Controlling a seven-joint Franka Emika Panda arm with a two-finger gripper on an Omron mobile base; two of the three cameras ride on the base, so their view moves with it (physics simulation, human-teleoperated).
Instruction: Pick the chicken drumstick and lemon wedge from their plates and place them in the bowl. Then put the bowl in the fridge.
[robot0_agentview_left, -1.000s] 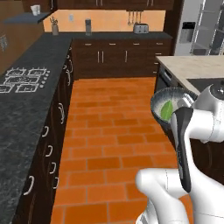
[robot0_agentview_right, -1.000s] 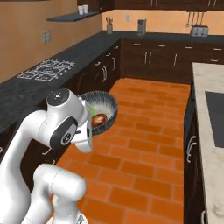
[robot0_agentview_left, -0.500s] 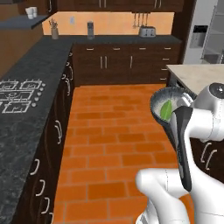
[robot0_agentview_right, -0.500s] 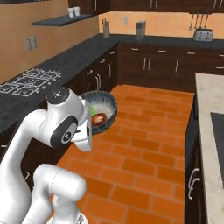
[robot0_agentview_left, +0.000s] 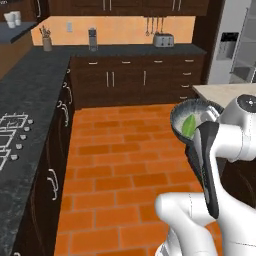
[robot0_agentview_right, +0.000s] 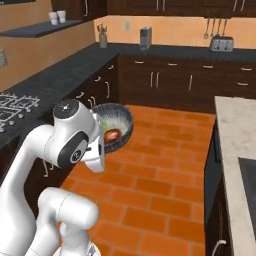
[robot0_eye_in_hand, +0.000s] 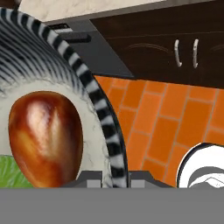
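Orange brick floor slides under me as the base swings toward the fridge (robot0_agentview_left: 235, 42) — now nearer ahead-right — my gripper (robot0_eye_in_hand: 114, 177) clamped on the bowl (robot0_agentview_right: 117, 125) rim, chicken drumstick (robot0_eye_in_hand: 43, 138) and lemon wedge (robot0_agentview_left: 189, 125) inside, so delivery remains.

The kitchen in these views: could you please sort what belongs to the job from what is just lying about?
Job:
- bowl, held by the tool, shut on its rim
- chicken drumstick in the bowl
- lemon wedge in the bowl
- fridge

Lying about:
- toaster
- stove burners
- cups on the shelf
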